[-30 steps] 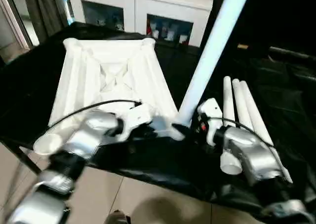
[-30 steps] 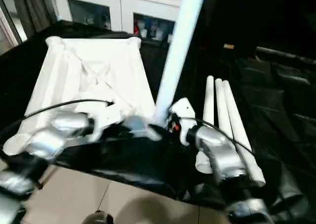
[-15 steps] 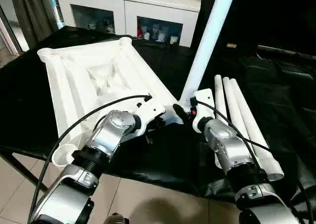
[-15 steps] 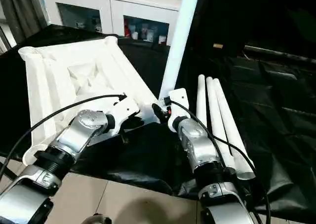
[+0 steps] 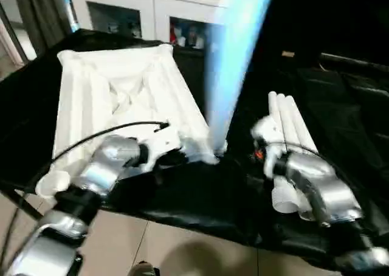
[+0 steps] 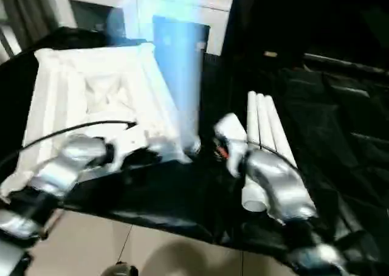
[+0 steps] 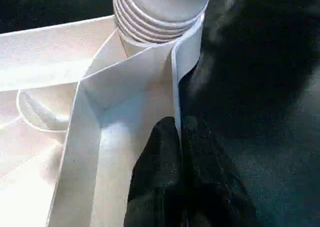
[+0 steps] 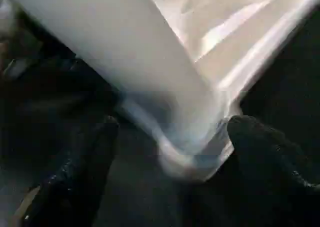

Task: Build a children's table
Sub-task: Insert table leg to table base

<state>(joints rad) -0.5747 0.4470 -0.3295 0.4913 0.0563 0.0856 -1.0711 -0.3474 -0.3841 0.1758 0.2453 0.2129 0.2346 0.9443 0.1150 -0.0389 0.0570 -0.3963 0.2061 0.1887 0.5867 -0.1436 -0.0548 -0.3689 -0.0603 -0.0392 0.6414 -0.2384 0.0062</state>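
White plastic makes up the children's table, and its tabletop (image 5: 124, 100) lies upside down on the black-draped worktop (image 5: 340, 106), ribbed underside facing up. One leg (image 5: 234, 63) stands upright in the tabletop's corner socket nearest the robot's right arm, rising past the top of the head views; the left wrist view shows the ridged foot of that leg (image 7: 160, 12) seated in the round socket. Three more legs (image 5: 289, 121) lie side by side on the worktop just beside the tabletop, on its right, their length running away from the robot.

At the tabletop's near edge, close to the socket with the standing leg, the left gripper (image 7: 177, 137) has its jaws closed on the thin rim of the tabletop, one black finger (image 7: 157, 162) on each face of the rim. Its silver forearm (image 5: 109, 163) reaches in from the lower left with a black cable looping over it.

On the other side of the standing leg, the right gripper (image 8: 172, 142) has its jaws spread wide. The two fingers (image 8: 260, 152) stand apart on either side of the leg's lower end, and neither is pressed against it in the right wrist view. Its silver forearm (image 5: 316, 185) lies over the near ends of the three loose legs.

Behind the tabletop, beyond the worktop's far edge, stands a white cabinet (image 5: 140, 11) with glass doors.
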